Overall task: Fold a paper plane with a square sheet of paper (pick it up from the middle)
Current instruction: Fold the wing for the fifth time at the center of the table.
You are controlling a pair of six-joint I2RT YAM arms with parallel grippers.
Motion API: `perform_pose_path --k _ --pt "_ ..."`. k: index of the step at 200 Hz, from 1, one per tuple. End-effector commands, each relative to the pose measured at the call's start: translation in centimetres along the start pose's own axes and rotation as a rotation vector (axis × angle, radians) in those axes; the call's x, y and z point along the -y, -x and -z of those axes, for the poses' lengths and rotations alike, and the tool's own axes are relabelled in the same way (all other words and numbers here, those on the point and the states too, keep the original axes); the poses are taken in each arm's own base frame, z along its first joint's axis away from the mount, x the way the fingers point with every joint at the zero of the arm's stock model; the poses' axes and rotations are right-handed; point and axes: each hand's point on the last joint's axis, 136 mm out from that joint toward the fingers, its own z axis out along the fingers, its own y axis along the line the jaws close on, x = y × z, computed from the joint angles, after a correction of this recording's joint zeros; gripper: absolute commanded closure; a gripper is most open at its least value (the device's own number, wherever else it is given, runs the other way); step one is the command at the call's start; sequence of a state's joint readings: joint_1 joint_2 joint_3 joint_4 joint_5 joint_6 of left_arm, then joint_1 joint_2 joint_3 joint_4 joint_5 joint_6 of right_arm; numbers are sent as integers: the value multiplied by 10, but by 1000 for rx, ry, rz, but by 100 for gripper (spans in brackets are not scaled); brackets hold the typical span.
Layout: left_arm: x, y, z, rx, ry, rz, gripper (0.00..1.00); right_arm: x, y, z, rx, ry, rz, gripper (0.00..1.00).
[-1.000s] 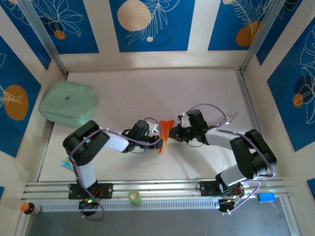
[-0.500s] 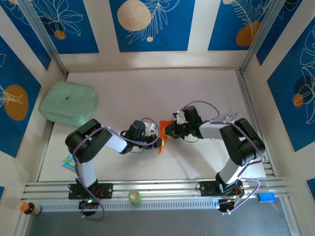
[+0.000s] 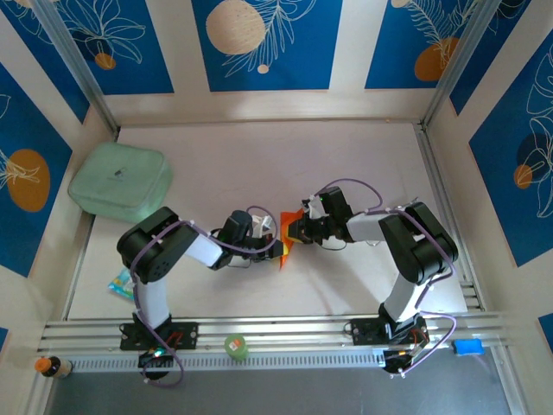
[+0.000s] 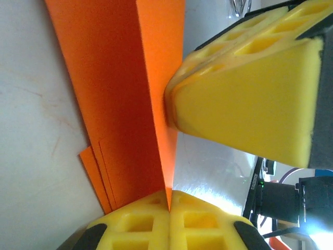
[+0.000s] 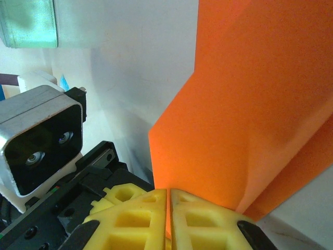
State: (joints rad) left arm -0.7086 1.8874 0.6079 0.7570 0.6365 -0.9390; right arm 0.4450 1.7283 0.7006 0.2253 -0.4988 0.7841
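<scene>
Left jaws and right jaws sit closed, apparently gripping the orange paper (image 4: 130, 94)

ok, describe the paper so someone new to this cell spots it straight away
Start at the pale table inside the blue-patterned walls and look at its middle. There the square sheet of paper is pinched between the left end effector and the right end effector. It is thin, creased and bright orange, unlike the bulky pale green pad far left.

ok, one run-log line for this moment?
phase: folding | left hand: shut on orange paper | right hand: shut on orange paper | orange paper: creased, pinched from both sides
</scene>
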Motion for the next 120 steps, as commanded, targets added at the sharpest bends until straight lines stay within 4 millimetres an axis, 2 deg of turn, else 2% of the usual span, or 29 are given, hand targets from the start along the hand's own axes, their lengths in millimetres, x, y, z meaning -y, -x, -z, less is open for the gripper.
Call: perform_pose_path --k 1,38,120 --pt "-49 -32 -2 -98 137 122 100 -9 1 2 -3 38 37 90" --pt "-56 -35 -4 -124 163 161 100 1 -3 0 -10 18 17 90" --pt "-65 -36 -1 -115 200 204 100 11 7 -3 6 4 -1 90"
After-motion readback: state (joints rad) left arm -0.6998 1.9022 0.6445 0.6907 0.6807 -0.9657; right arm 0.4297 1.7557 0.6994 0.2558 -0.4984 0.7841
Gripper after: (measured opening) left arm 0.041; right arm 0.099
